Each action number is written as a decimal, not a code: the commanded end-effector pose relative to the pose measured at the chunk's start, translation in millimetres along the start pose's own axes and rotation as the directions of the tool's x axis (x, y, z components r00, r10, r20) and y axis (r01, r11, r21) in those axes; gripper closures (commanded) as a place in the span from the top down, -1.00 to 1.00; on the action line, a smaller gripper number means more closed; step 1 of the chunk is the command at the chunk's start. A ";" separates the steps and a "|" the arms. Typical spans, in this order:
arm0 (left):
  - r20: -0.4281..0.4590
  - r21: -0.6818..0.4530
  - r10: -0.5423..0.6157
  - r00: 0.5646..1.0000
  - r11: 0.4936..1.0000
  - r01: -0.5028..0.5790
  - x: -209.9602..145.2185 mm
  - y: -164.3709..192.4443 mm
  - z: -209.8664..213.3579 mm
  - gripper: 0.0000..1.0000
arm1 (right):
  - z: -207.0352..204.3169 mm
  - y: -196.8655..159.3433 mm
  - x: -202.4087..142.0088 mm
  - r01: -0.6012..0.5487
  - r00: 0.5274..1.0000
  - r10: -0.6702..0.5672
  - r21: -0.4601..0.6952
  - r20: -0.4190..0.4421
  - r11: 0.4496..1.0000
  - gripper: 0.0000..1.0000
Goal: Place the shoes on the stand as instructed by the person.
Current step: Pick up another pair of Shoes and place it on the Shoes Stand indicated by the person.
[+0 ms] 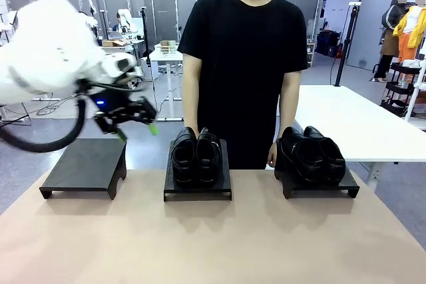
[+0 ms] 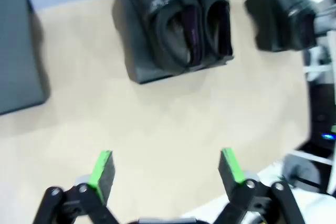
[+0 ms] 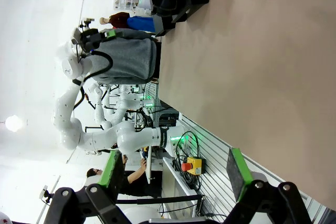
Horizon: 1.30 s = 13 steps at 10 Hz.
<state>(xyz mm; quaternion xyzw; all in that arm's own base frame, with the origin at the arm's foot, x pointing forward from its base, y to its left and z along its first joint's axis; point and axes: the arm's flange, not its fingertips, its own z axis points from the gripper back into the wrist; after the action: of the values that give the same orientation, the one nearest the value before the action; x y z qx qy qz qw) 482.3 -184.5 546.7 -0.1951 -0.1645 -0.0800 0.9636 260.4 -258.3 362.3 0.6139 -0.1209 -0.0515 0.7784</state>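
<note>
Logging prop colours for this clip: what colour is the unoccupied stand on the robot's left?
Matte black. The empty stand shows best in the front view, beside the two stands holding shoes.

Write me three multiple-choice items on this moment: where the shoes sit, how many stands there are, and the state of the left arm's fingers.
1. Which stands hold shoes?
A. The left and middle ones
B. The middle and right ones
C. The left one alone

2. How many black stands are on the table?
A. Two
B. Three
C. Four

3. How are the left arm's fingers?
A. Open, holding nothing
B. Shut on a shoe
C. Shut on a stand

Answers: 1 B, one pair sits on the middle stand and another pair on the right stand, while the left stand is bare. 2 B, three stand in a row on the table. 3 A, the left wrist view shows the left gripper with fingers spread apart and nothing between them.
</note>
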 end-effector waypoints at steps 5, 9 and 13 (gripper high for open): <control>0.087 -0.364 0.178 0.980 0.921 -0.135 -100.5 165.6 87.4 1.00 | 1.5 3.6 -2.0 0.005 1.000 -0.005 -0.005 -0.005 1.000 1.00; 0.025 -0.632 0.281 0.959 0.748 -0.203 -165.3 285.7 100.2 1.00 | 1.5 3.6 -2.0 0.005 1.000 -0.005 -0.005 -0.005 1.000 1.00; -0.063 -0.806 0.277 0.959 0.553 -0.213 -223.2 366.4 70.5 1.00 | 1.5 3.6 -2.0 0.005 1.000 -0.005 -0.005 -0.005 1.000 1.00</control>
<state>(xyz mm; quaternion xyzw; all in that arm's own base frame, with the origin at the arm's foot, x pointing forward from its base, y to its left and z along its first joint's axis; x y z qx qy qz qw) 320.8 181.5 409.9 -0.6037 -0.1293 0.0170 0.7865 260.1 -258.5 362.4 0.6137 -0.1212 -0.0518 0.7784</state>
